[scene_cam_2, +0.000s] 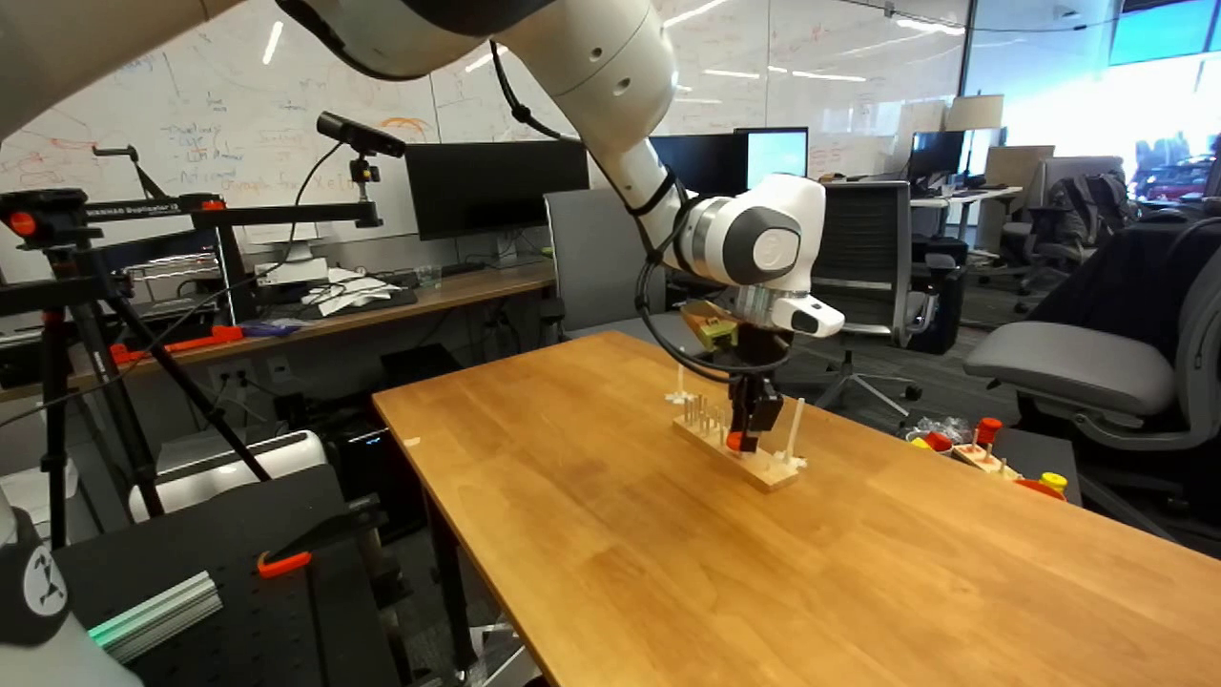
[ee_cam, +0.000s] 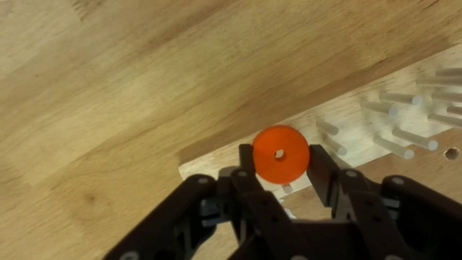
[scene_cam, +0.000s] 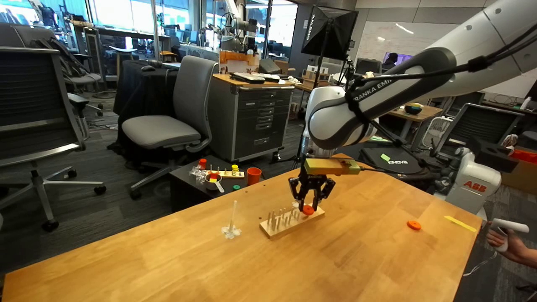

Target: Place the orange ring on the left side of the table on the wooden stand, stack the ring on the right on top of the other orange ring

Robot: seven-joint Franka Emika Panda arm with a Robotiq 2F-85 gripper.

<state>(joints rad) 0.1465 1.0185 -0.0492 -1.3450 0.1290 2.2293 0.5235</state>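
My gripper (ee_cam: 280, 153) is shut on an orange ring (ee_cam: 265, 164), its two dark fingers touching opposite sides. The ring lies flat above one end of the wooden stand (ee_cam: 213, 159), clear of the denser pegs. A peg tip peeks out past the ring's edge in the wrist view; something pale shows through the hole. Whether a peg passes into it I cannot tell. In both exterior views the gripper (scene_cam: 308, 207) points straight down over the stand (scene_cam_2: 775, 471). The other orange ring (scene_cam: 414, 225) lies flat on the table (scene_cam: 361, 256), towards the right in an exterior view.
A lone whitish upright stick (scene_cam: 233, 218) is taped to the table beside the stand; another such stick (scene_cam_2: 794, 434) rises close by the gripper. Yellow tape (scene_cam: 460, 223) marks the table's edge. A low black side table (scene_cam: 184, 193) holds toys and an orange cup (scene_cam: 254, 176).
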